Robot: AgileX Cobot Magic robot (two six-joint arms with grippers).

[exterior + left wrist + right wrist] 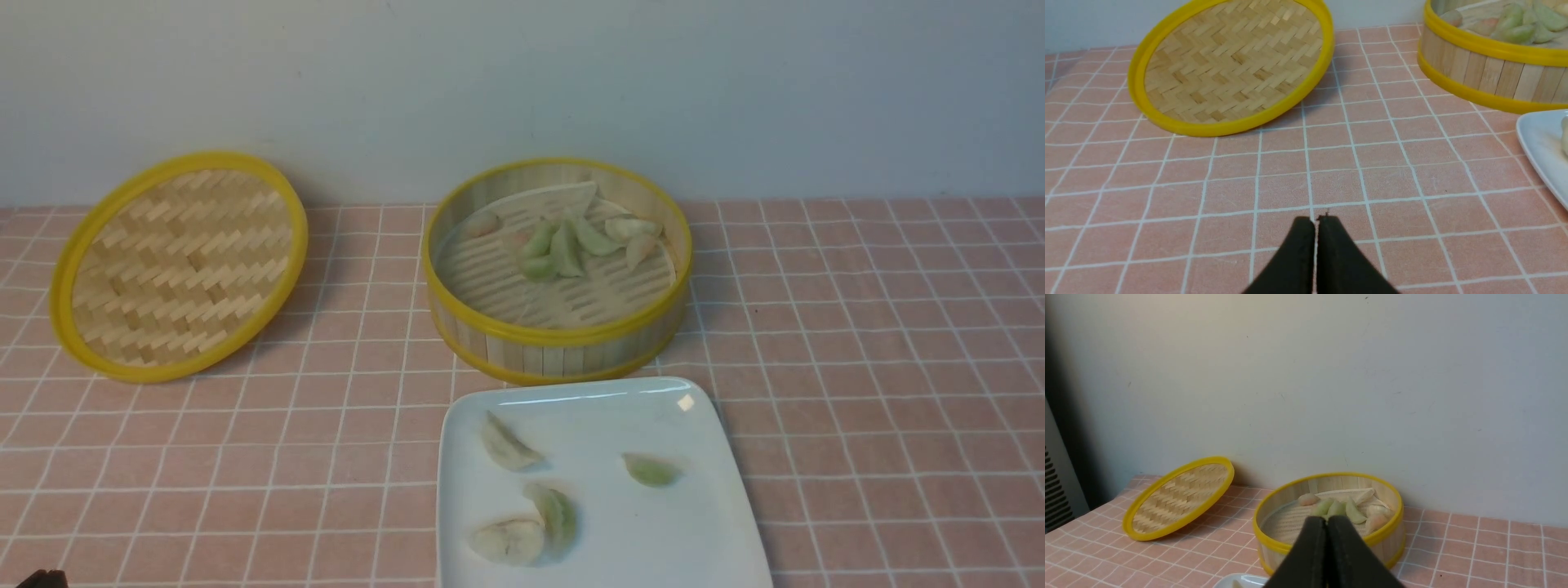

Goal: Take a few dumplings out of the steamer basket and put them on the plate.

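Bamboo and yellow rims mark the basket (pixel 557 327), which stands by the wall just behind the plate (pixel 702 523), their edges almost touching. Four dumplings (pixel 506 445) already lie on the plate, spread apart except for two that touch at its near side, and a cluster of green and pale ones (pixel 571 245) remains toward the back of the basket floor. The step in hand looks like a pause between transfers, or perhaps the end of the job, since "a few" seems met. If another is wanted, the next move calls for an arm to open its jaws, reach over the basket wall, and pinch one soft dumpling gently from the crowded cluster without dragging its neighbours. The left gripper (pixel 1316 222) hovers low over the tiled cloth (pixel 1331 171), well to the left of the basket and nearer than the lid (pixel 1229 65), jaws pressed together on nothing. The right gripper (pixel 1327 522) sits higher and pulled back, aimed at the basket from the plate's side, jaws likewise closed and empty. Only a dark tip of the left arm shows in the front view, at the bottom left corner.
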